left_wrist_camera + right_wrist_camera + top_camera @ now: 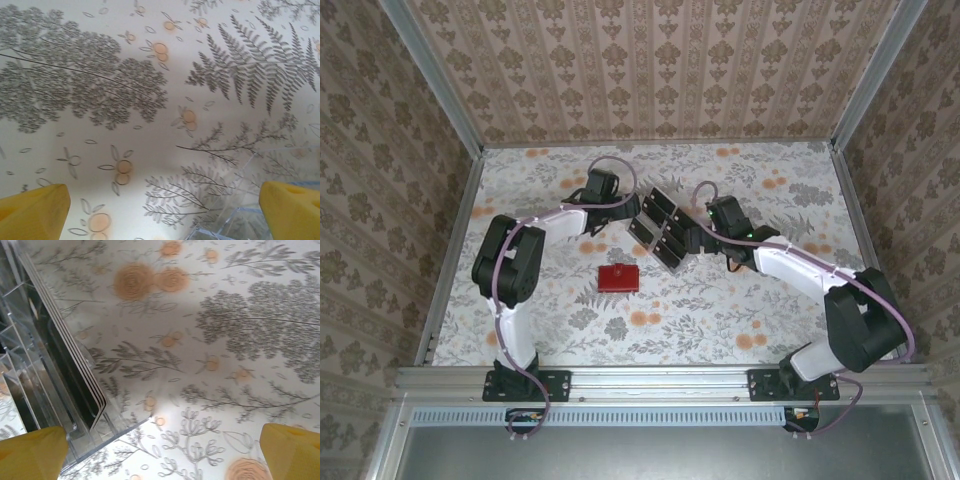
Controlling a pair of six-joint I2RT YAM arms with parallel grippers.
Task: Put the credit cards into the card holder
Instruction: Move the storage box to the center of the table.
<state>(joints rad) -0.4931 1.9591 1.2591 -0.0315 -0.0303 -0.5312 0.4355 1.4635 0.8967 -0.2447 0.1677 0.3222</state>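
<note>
Left pincer [162, 212] and right pincer [161, 452] gape empty — right wrist shows credit cards [70, 357] edge-on, overhead the card holder [618, 278].

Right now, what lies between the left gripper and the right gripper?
In the top view, a clear plastic tray holding black glossy credit cards lies between the left gripper and the right gripper.

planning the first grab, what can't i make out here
- cards: count; too small in the top view, edge-on behind tray walls in the right wrist view
- holder: open or shut; too small in the top view
- tray: cut off by the bottom edge, left wrist view
</note>
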